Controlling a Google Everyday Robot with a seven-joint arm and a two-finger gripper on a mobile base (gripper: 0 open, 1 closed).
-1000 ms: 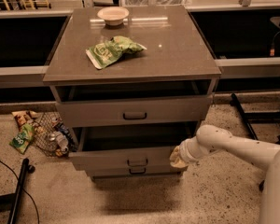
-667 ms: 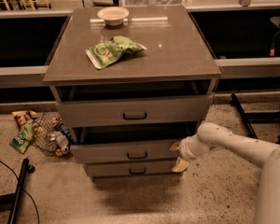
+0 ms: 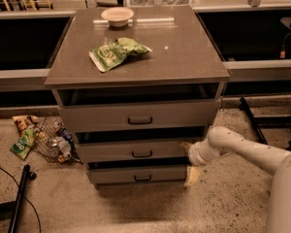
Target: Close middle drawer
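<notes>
The middle drawer [image 3: 136, 150] is the second grey front of the cabinet, with a small dark bar handle [image 3: 142, 154]. It stands out only a little from the cabinet, with a dark gap above it. My gripper [image 3: 189, 162] is at the drawer's right front corner, at the end of my white arm [image 3: 242, 152] coming in from the right. One pale finger [image 3: 186, 146] lies against the drawer front's right end and the other [image 3: 192, 176] points down beside the lowest drawer. It holds nothing.
The uppermost drawer [image 3: 138, 114] and the lowest drawer [image 3: 138, 174] also stand slightly out. On the cabinet top lie a green snack bag [image 3: 117, 52] and a white bowl [image 3: 117, 16]. Snack bags and a wire basket [image 3: 51, 140] lie on the floor at left. A black pole [image 3: 17, 200] lies at lower left.
The middle drawer has slid back into the cabinet, from well out to nearly flush. My gripper has followed it inward, staying at its right front corner.
</notes>
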